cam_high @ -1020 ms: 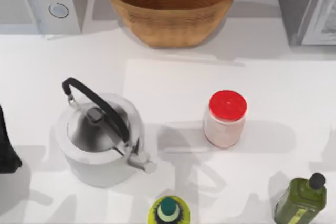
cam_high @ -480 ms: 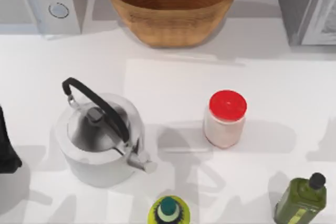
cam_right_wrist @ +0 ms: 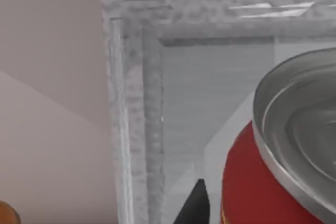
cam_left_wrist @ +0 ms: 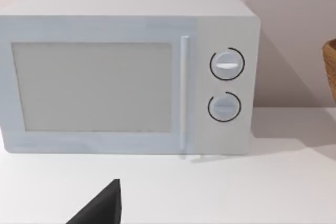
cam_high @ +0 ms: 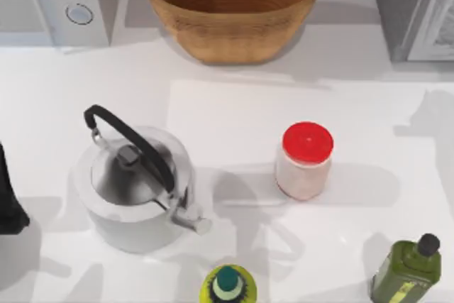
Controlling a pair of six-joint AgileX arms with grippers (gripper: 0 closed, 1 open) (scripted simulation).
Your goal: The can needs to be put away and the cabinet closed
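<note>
from our left wrist we face a pale microwave (cam_left_wrist: 126, 74) standing on the white surface (cam_left_wrist: 220, 187), backed by a pinkish wall (cam_left_wrist: 289, 35). its door panel (cam_left_wrist: 92, 86) is shut, a slim vertical handle (cam_left_wrist: 184, 90) beside it, and two round knobs (cam_left_wrist: 227, 65) sit one above the other. a sliver of the woven basket (cam_left_wrist: 331, 69) shows nearby. a dark tip of our left tool (cam_left_wrist: 102, 208) juts in close to the camera.

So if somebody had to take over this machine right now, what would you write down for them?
Right gripper: the can sits close against it, facing the open front of the cabinet; one dark fingertip shows beside the can, the grip itself is hidden.
Left gripper: parked at the table's left edge, facing the microwave.
Done: can lifted off the table and brought up to the cabinet.
Left: set the can inside, let go, shut the door.
</note>
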